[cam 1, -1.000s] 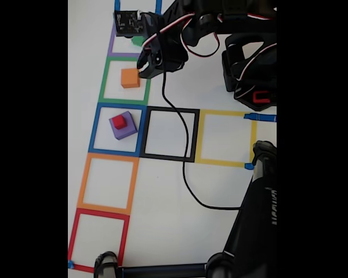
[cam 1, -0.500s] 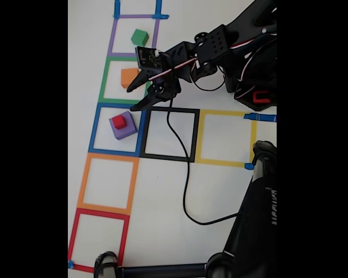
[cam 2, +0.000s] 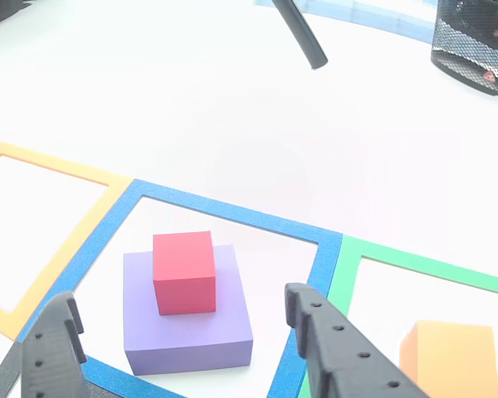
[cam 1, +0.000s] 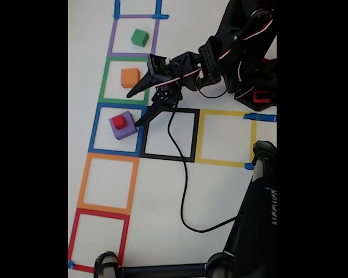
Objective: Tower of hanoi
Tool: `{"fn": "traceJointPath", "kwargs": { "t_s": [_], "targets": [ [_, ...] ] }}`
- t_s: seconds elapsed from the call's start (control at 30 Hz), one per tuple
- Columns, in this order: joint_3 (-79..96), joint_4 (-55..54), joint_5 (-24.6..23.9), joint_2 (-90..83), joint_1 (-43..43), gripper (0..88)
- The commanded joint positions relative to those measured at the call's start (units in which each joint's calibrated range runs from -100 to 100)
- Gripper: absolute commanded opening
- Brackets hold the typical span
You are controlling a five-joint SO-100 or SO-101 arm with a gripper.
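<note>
**Hovering gripper beside the stacked cubes: arm pose and item count**

Reaching in from the upper right of the fixed view, the arm stretches down and to the left, with the gripper at its low end. Its jaws stand wide apart and hold nothing. One fingertip lies over the green tape square, near the orange cube. The other fingertip lies at the right edge of the blue tape square, just beside the purple cube and not touching it. In the other view the two dark fingers frame the stack from the near side, one to each side of it.

Landmark: the blue tape square.

- Cubes, four. The purple cube sits inside the blue tape square. The red cube rests on top of the purple cube. The orange cube sits in the green tape square, next above the landmark in the fixed view. The green cube sits in the purple tape square, two squares above the landmark.
- Tape squares, seven: purple, green, blue, an orange one and a red one in one column; a black one joined to the right of the landmark, and a yellow one beyond it.
- Cable, one, black, trailing from the gripper down across the black square.
</note>
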Motion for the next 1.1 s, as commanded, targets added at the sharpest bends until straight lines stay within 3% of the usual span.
{"fn": "traceJointPath", "kwargs": {
  "t_s": [0.0, 0.47, 1.07],
  "targets": [
    [-5.1, -7.3, 0.4, 8.1, 1.1, 28.8],
    [-16.8, -17.7, 0.4, 27.6, -1.0, 28.6],
    [-23.0, -20.2, 0.4, 37.0, -4.8, 26.1]
  ]
}}
